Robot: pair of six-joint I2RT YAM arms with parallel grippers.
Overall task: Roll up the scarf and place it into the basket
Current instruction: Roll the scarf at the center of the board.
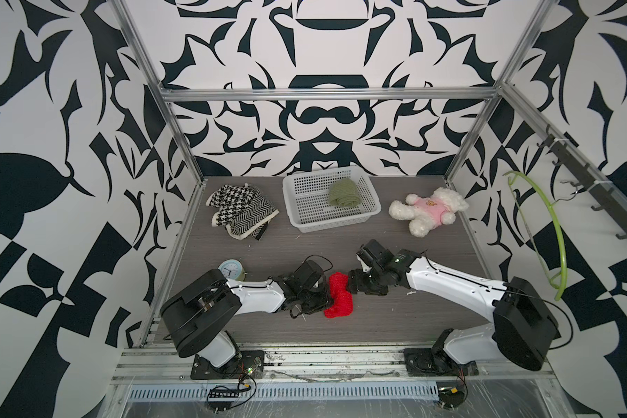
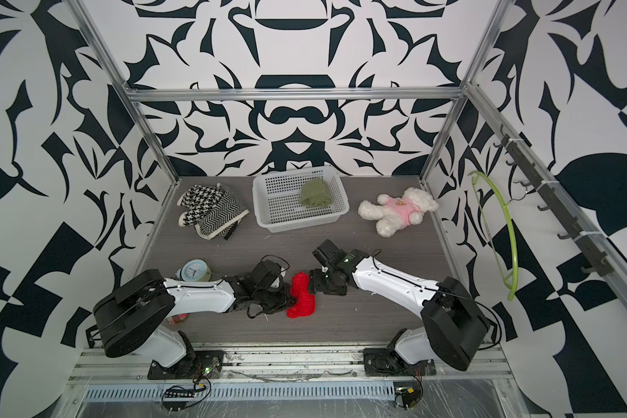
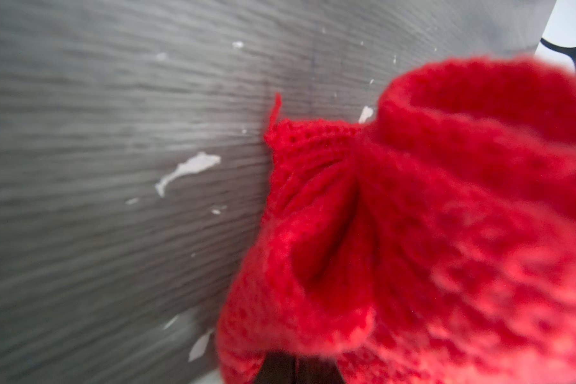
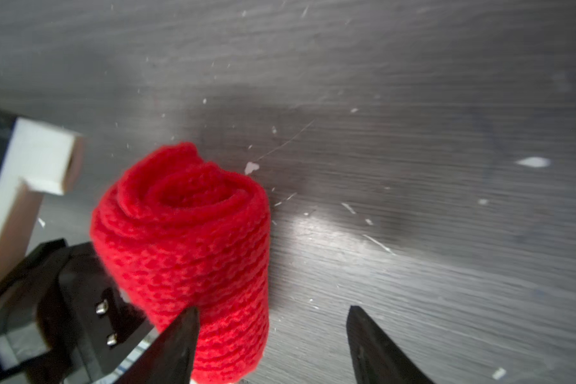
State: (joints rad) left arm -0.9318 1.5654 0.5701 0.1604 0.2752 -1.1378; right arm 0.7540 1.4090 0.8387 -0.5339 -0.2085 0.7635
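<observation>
The red scarf [image 1: 337,295] is already a short thick roll. It lies on the table [image 1: 377,318] directly between the two grippers, well apart from the basket [image 1: 297,221]. The left gripper [image 1: 325,299] has its jaws closed on the middle of the roll. In both top views the wool is squeezed into a narrow waist there, and I judge that this tight pinch keeps the layers from opening.

The right gripper [image 4: 272,312] stands with its jaws wide apart and holds nothing. In the right wrist view the roll is just ahead of one jaw and only partly inside the gap, while the other jaw has bare table in front of it. Whether the near jaw touches the wool, I cannot tell. The rolling looks done and the carrying is not yet begun; the basket waits well beyond both pairs of jaws.

By count there are two arms, two grippers, one basket and one red scarf. Inside the basket is one green roll [image 1: 344,193], lying toward one corner, so I think room remains for the red one. Beyond the left jaws lies a black-and-white pile [image 1: 239,211]; whether it is one scarf or two, I cannot tell. There are also one plush bear [image 1: 428,210], one clock [image 1: 228,269] and one green hanger [image 1: 556,231].
</observation>
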